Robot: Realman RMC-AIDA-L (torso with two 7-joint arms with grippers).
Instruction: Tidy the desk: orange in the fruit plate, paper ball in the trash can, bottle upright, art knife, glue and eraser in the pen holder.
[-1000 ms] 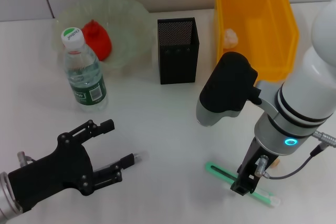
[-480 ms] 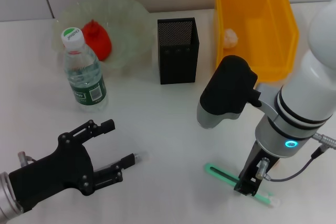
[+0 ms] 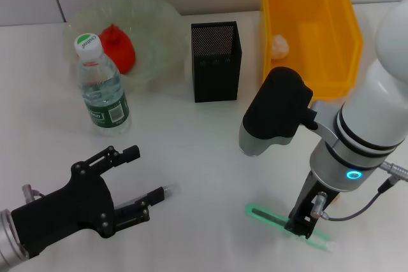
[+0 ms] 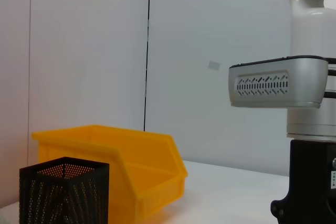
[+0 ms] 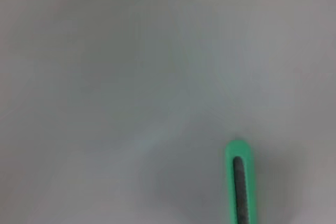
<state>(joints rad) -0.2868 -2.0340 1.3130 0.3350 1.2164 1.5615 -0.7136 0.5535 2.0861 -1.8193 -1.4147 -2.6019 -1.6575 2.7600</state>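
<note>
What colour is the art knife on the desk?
Green art knife, with a dark slider strip; clearest in the right wrist view.

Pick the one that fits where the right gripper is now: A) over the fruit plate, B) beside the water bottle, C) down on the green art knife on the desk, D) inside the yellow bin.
C: in the head view the right gripper sits low on the green art knife, near the desk's front edge.

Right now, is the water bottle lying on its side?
No, the water bottle stands upright on the desk, cap up, beside the fruit plate.
</note>
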